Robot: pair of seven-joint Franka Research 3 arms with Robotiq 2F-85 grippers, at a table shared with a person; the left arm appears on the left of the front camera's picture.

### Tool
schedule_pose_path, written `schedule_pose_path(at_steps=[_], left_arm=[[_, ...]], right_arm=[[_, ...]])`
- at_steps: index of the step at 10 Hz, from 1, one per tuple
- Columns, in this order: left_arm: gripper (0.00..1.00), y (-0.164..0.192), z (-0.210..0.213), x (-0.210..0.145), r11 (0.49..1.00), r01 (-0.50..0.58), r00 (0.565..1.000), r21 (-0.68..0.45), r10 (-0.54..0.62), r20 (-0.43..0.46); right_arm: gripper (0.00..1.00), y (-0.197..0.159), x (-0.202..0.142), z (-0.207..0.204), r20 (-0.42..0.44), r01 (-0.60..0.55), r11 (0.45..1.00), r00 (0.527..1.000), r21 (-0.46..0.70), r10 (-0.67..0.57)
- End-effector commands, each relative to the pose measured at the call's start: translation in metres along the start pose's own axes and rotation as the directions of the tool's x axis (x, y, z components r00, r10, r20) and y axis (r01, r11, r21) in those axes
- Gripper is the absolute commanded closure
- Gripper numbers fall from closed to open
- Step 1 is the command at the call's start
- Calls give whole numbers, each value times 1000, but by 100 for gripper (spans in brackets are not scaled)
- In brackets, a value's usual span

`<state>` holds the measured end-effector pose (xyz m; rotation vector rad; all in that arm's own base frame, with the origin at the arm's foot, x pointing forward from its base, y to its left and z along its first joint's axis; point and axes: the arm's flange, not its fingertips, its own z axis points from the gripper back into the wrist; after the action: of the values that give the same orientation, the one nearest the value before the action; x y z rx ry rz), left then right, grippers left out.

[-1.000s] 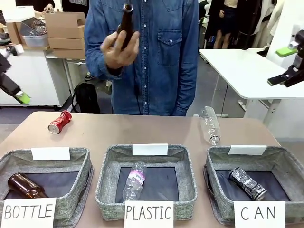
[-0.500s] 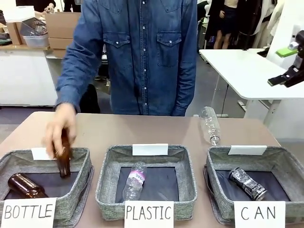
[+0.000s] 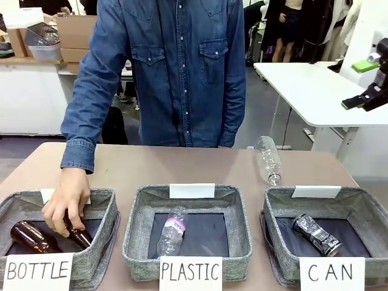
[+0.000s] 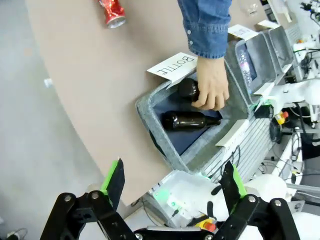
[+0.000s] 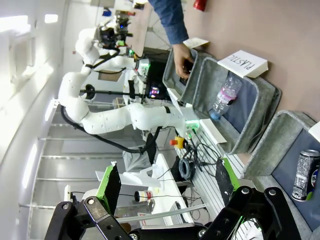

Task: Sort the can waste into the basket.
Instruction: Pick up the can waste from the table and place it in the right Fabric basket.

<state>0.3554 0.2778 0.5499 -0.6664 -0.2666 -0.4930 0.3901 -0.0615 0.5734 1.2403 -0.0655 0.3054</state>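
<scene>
Where sign (image 3: 331, 273) reads "CAN" — basket (image 3: 357, 197) holds dark can (image 3: 316, 234), print seemingly white.

Baskets, three: BOTTLE basket (image 3: 109, 225), PLASTIC basket (image 3: 134, 225), CAN basket (image 3: 372, 213).
Brown bottles (image 3: 29, 237) (image 3: 80, 236), two.
Plastic bottles (image 3: 171, 230) (image 3: 268, 159), two.
Cans, two: dark can (image 3: 315, 234), red can (image 4: 112, 11).
Hand (image 3: 63, 203), one.

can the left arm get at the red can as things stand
Probably yes: the red can lies bare on the table and the left gripper has open, empty jaws, though the person's arm reaches across nearby.
</scene>
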Motion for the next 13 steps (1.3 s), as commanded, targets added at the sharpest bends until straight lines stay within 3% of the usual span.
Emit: schedule_pose_path(at_steps=[1,6,7,10,11,13], left_arm=[[0,2,-15,21,1000,27,1000,-8,-27,-6],[0,-23,-57,80,978,-13,1000,206,15,-9],[0,-27,-83,104,955,-50,998,293,55,-8],[0,-20,-171,176,917,-42,996,398,69,-52],[0,-7,-199,198,869,-77,995,489,99,-19],[0,15,-251,226,859,-78,991,506,122,-54]], right_arm=[[0,0,-1,2,-11,-19,1000,1000,2,19],[0,0,-1,2,-11,-19,1000,1000,2,19],[0,0,-1,2,-11,-19,1000,1000,2,19],[0,0,-1,2,-11,-19,1000,1000,2,19],[0,0,-1,2,-11,-19,1000,1000,2,19],[0,0,-1,2,-11,-19,1000,1000,2,19]])
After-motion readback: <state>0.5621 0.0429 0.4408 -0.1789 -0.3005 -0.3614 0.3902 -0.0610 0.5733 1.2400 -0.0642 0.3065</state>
